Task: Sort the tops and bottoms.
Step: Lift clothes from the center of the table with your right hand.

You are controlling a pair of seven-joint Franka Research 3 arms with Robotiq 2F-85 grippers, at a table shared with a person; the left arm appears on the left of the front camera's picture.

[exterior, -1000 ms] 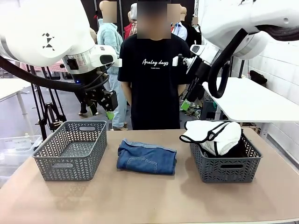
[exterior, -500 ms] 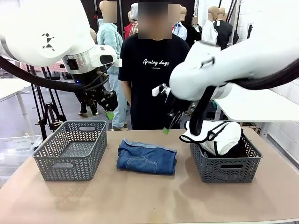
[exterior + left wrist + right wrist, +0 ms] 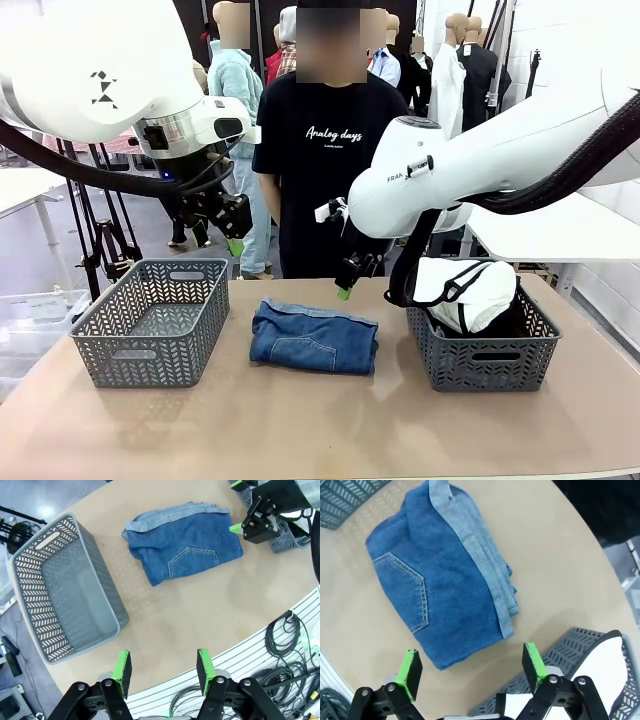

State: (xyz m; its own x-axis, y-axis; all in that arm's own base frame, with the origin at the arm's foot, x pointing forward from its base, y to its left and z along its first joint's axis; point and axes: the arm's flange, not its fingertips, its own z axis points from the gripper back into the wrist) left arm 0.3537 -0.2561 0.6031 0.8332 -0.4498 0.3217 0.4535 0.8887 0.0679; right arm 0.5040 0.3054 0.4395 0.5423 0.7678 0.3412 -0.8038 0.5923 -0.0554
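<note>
A folded blue denim garment, the bottoms [image 3: 315, 338], lies mid-table between two grey baskets. The right basket [image 3: 478, 362] holds a white top with thin black trim [image 3: 468, 288] on a black top [image 3: 514, 316]. My right gripper [image 3: 349, 284] hangs open just above the denim's far right edge; in its wrist view the denim [image 3: 440, 595] lies below the open right gripper [image 3: 472, 664]. My left gripper [image 3: 235, 243] is open and empty, high above the left basket [image 3: 150, 352]. Its wrist view looks down past the left gripper [image 3: 164, 667] at the denim [image 3: 185, 555] and left basket [image 3: 30, 605].
A person in a black printed T-shirt [image 3: 330, 180] stands at the far edge behind the denim. The left basket holds nothing. The right arm's white body [image 3: 440, 185] reaches across above the right basket. A white side table [image 3: 550, 220] stands at the right.
My right arm has swung from high at the far right down and leftward, bringing its gripper over the denim's far right edge. The left arm and the garments have not moved.
</note>
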